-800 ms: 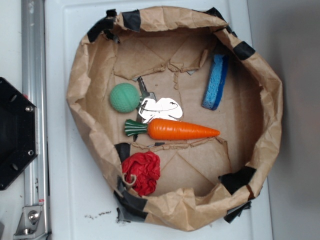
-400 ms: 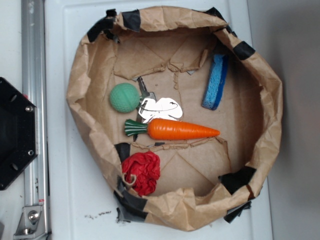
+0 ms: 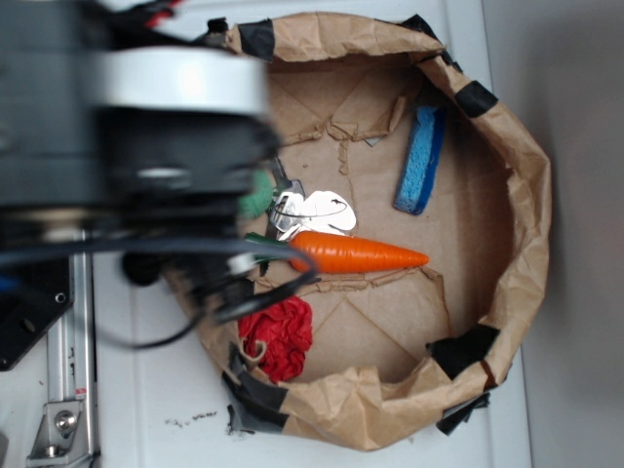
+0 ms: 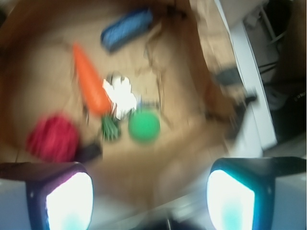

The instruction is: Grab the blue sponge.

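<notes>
The blue sponge (image 3: 420, 161) leans on its edge against the far right wall of the brown paper basin (image 3: 526, 214). In the wrist view the blue sponge (image 4: 127, 28) shows blurred at the top, far ahead of my gripper (image 4: 149, 196). The two lit fingers (image 4: 67, 199) stand wide apart with only paper showing between them, so the gripper is open and holds nothing. In the exterior view my arm (image 3: 166, 146) is a blurred mass over the basin's left side, well left of the sponge.
An orange toy carrot (image 3: 356, 255) lies across the basin's middle, with a shiny silver piece (image 3: 317, 210) just above it. The green ball (image 3: 258, 195) is half hidden by the arm. A red mesh puff (image 3: 278, 336) sits at the lower left. A metal rail (image 3: 68, 370) runs along the left.
My arm has swung into view over the basin's left side, hiding most of the green ball and the carrot's leafy end. The objects have not moved.
</notes>
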Robot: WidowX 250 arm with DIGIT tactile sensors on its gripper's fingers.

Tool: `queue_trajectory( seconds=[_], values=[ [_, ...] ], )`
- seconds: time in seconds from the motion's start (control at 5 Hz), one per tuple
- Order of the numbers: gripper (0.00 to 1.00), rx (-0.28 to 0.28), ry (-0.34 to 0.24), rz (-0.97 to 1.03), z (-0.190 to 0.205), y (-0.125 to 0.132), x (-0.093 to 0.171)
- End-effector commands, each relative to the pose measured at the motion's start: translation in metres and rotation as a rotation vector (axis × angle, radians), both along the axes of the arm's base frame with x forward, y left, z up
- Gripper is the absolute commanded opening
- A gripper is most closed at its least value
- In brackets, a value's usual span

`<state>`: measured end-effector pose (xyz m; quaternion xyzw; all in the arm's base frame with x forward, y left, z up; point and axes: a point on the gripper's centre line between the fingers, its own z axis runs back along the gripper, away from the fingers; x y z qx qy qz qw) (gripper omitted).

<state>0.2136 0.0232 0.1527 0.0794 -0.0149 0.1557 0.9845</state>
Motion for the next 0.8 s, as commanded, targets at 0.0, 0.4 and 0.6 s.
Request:
queue_trajectory(
  seconds=[0.0, 0.4, 0.6],
  values=[
    [1.00, -0.011, -0.226, 0.272, -0.028, 0.000, 0.066],
    [1.00, -0.074, -0.158, 0.410, -0.057, 0.030, 0.091],
    [1.00, -0.067, -0.188, 0.405, -0.062, 0.039, 0.102]
  ],
)
